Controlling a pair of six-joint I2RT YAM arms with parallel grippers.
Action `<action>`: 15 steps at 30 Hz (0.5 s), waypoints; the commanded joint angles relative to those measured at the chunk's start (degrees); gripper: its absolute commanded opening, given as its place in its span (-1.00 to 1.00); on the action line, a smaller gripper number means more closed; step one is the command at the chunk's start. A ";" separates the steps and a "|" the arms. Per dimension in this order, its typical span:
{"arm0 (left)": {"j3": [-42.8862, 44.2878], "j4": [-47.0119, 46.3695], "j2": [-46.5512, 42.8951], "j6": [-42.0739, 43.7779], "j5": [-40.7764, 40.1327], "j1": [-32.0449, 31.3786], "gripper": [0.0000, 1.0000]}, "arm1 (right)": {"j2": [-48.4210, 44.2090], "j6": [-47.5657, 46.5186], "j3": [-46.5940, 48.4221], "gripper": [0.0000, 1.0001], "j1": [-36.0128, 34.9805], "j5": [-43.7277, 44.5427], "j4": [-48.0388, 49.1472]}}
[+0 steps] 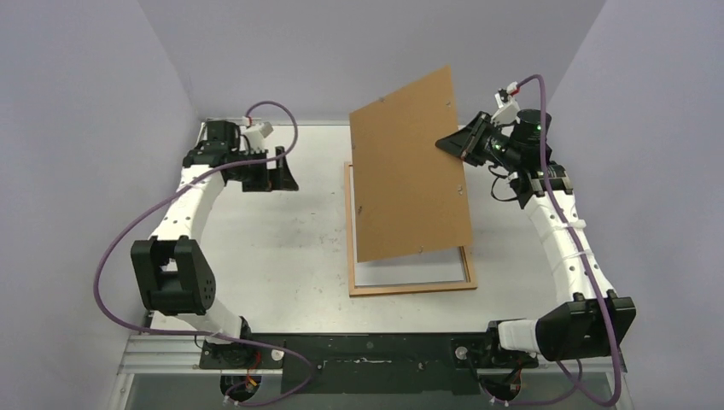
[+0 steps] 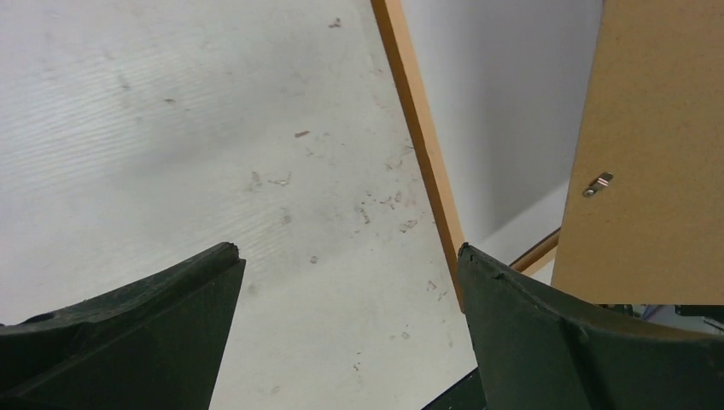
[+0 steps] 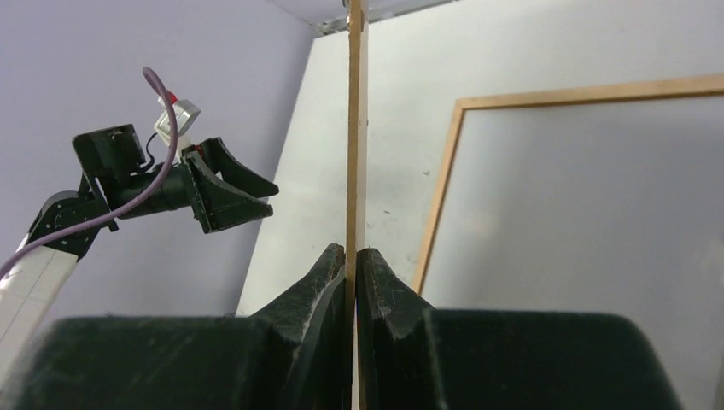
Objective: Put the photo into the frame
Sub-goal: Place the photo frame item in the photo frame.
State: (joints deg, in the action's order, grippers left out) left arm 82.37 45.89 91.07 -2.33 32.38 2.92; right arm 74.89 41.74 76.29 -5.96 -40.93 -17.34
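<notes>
**Backing sheet lifted off frame by right arm, left arm moving and open**

- table [image 1: 282,248]: pale top, scuffed, both arms over the far half
- backing sheet [image 1: 410,171]: plain brown fibreboard, tilted steeply up over the frame with its right long edge highest. Long axis runs near-to-far. Edge-on in the right wrist view. Can't tell whether its lower edge touches the frame
- frame [image 1: 414,289]: thin reddish-brown wood, flat on the table right of centre. Long axis near-to-far, roughly in line with the sheet. Only the near rail, the near part of the right rail and the left rail show; the rest is under the sheet
- photo: not identifiable. The inside of the frame is pale, and I can't tell if that's the print's white back or the table through the pane
- right gripper [image 3: 352,260]: jaws pinched onto the sheet's right edge, far half
- left gripper [image 2: 348,252]: jaws spread wide, holding nothing, above the table just left of the frame's left rail
- small metal clip [image 2: 599,182] on the sheet's face
</notes>
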 commanded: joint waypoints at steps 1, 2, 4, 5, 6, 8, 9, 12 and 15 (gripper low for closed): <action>-4.15 -10.31 1.93 -2.67 -0.39 -6.45 0.88 | -1.95 -4.05 1.02 -0.89 2.66 -0.89 -6.81; -5.12 -11.46 2.78 -3.14 -0.62 -8.26 0.87 | -2.13 -4.38 0.55 -0.89 3.46 -1.21 -7.30; -5.77 -12.88 4.45 -3.67 -2.15 -11.15 0.87 | -2.25 -4.66 -0.86 -0.89 4.77 -1.96 -7.31; -5.86 -13.29 5.25 -3.79 -3.06 -12.45 0.86 | -2.21 -4.97 -1.44 -0.89 5.03 -2.15 -7.30; -5.80 -13.41 6.03 -3.82 -3.45 -13.43 0.85 | -2.15 -5.03 -2.56 -0.89 5.15 -2.39 -6.74; -5.88 -13.65 6.92 -4.32 -3.36 -14.36 0.81 | -1.41 -4.73 -4.73 -0.89 5.16 -3.24 -4.85; -6.26 -13.98 7.15 -4.68 -3.14 -14.44 0.78 | -1.20 -4.24 -6.02 -0.89 5.12 -3.76 -3.59; -7.06 -14.23 7.30 -4.40 -3.50 -14.46 0.74 | -0.41 -2.98 -9.37 -0.89 5.14 -4.61 0.34; -7.70 -13.75 7.13 -3.69 -3.81 -14.43 0.69 | 1.17 -3.03 -10.07 -0.89 5.16 -5.39 1.74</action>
State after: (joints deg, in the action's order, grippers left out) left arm 74.98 35.38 98.85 -5.96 29.74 -11.88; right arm 75.44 36.75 65.95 -0.80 -42.17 -23.94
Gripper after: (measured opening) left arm 0.860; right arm 0.074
